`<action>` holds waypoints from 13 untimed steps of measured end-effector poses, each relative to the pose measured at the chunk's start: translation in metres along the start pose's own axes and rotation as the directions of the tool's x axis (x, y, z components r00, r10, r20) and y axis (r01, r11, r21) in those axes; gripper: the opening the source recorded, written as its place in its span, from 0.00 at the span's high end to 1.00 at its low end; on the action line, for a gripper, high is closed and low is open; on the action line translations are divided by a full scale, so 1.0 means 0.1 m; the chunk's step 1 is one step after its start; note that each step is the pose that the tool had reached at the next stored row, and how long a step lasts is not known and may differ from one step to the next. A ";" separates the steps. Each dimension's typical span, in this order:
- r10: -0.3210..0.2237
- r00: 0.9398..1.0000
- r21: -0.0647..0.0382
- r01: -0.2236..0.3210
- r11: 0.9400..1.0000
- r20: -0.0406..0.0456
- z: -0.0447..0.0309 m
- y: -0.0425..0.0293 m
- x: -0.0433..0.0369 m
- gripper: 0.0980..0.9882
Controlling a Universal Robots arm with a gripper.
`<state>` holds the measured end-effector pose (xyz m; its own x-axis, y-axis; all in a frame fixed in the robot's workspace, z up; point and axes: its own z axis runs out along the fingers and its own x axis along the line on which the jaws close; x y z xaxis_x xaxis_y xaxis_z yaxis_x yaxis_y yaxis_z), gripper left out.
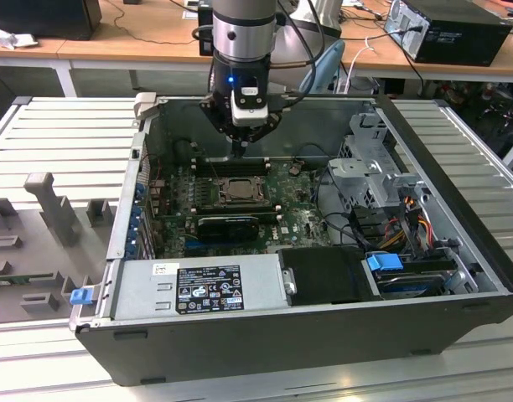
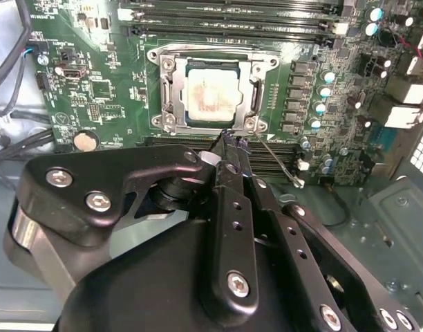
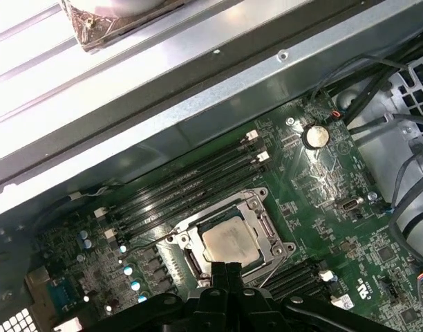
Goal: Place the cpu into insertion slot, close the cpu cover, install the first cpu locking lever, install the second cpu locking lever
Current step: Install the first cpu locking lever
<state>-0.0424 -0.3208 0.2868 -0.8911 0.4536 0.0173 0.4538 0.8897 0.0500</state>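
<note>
Over the open case (image 1: 265, 335) lying on the slatted worktop (image 1: 64, 134), the arm (image 1: 240, 42) points its end effector (image 1: 240, 151) straight down at the green motherboard (image 1: 298, 222). In both wrist views the two black fingers of the end effector (image 2: 229, 142) (image 3: 225, 268) are pressed together with no gap visible and nothing seen between them. The tip sits just beside one corner of the slot (image 2: 168, 121), but is held above the board and the metal there, touching neither. The cpu (image 2: 210, 97) (image 3: 229, 241) lies flat inside the slot, its tan-silver face showing through the square cut-out of the cover (image 2: 173, 86), which is folded down over it. One thin wire lever (image 2: 277, 162) stands out at an angle from the slot corner nearest the fingertips, reaching over the memory slots (image 2: 294, 155) on that side. The other lever (image 2: 218, 50) lies flat along the slot edge away from the end effector. More memory slots (image 2: 232, 17) run along that far edge. A round silver battery (image 3: 315, 135) sits on the board well apart from the slot. In the exterior view the cpu (image 1: 238, 191) is just in front of the fingertips, and a grey power supply (image 1: 198, 289) fills the near corner of the case on the exterior view's left
</note>
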 end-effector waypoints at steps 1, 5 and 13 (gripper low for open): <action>-0.009 1.000 0.000 0.009 1.000 0.000 0.000 0.000 0.000 0.99; -0.035 0.999 0.001 0.035 0.999 -0.002 0.002 0.000 0.000 0.99; -0.104 0.995 0.002 0.104 0.995 -0.005 0.015 -0.001 0.000 0.99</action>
<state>-0.0423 -0.3208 0.2853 -0.9335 0.3581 0.0174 0.3585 0.9322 0.0499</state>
